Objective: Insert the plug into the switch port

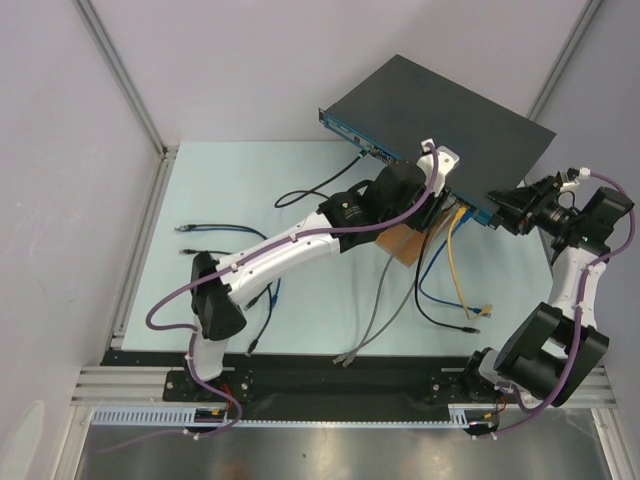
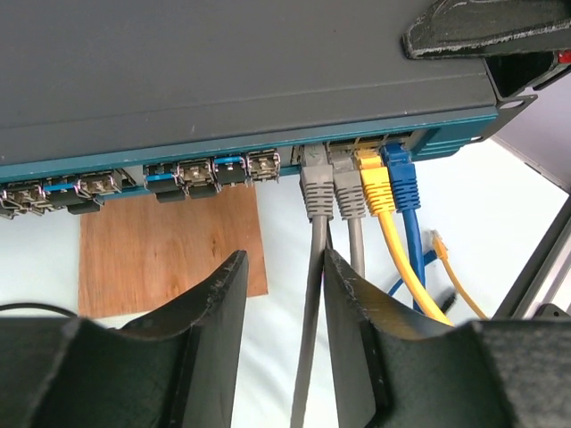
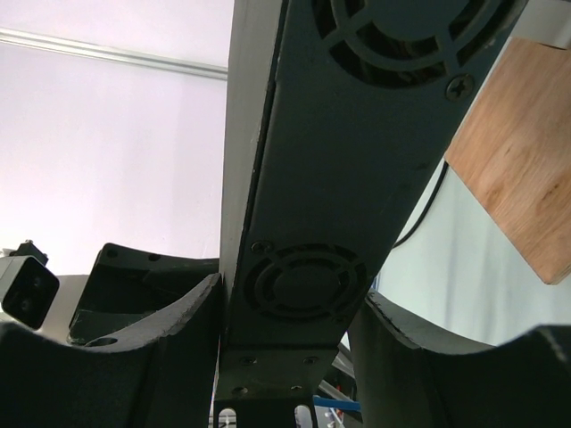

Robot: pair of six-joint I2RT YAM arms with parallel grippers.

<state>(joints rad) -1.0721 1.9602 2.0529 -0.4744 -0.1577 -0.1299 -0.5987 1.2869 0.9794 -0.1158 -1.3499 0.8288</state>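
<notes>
left wrist view looks straight at the blue face of the switch [image 2: 223, 80], which is held up off the table [image 1: 250, 180] with its long axis across the frame. the grey plug [image 2: 315, 189] sits in that face just ahead of the left pincer [image 2: 285, 263], its long axis pointing into the switch and in line with the pincer. it seems fully home, though the latch is too small to tell. the left pincer stands spread. the plug's cable [image 2: 308, 330] runs back between its fingers [image 2: 210, 312], close to the right one, and nothing is pinched. the left arm is the nearer to the plug. the right pincer [image 3: 290, 299] is clamped across the switch's fan end, steadying it.
</notes>
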